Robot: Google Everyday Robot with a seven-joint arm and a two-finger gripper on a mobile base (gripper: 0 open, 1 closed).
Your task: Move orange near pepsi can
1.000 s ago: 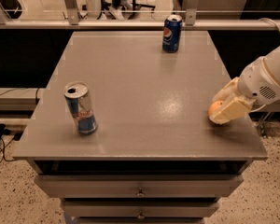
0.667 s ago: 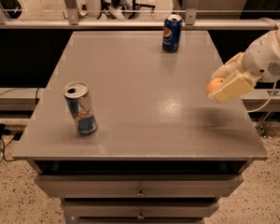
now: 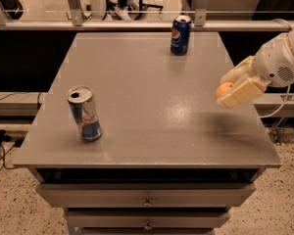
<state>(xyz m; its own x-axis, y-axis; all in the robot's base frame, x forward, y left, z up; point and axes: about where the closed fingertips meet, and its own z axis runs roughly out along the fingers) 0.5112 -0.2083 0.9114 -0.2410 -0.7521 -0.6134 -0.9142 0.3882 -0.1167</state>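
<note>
Carry step: cream two-finger gripper, clamped on the small round orange fruit, hangs aloft well apart from the dark blue pepsi can, nearer the camera; next likely needs travel toward that can, then lowering.

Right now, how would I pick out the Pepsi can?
On the grey table, look to the far edge, right of centre: the pepsi can stands there alone. The gripper holds the orange by the right edge. Unlike the silver-and-blue can front left, the pepsi can is dark blue.
</note>
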